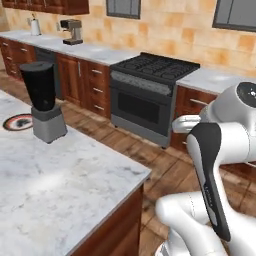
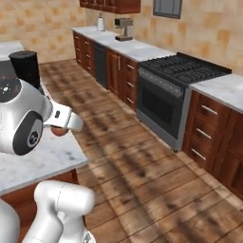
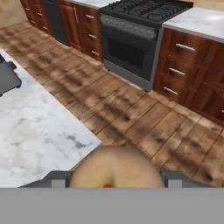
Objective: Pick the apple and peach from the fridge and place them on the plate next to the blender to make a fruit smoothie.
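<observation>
Peach [image 3: 114,168] clamped between my end effector [image 3: 114,183] fingers, hand view, above corner of marble surface [image 1: 60,175]. I judge it light, soft-skinned, round: easy to bruise or roll, so hold across widest girth, gentle squeeze. Plate [image 1: 17,122] sits just beside blender [image 1: 44,100], far side. Surface edge near; open marble between; approach clear of blender jug.
</observation>
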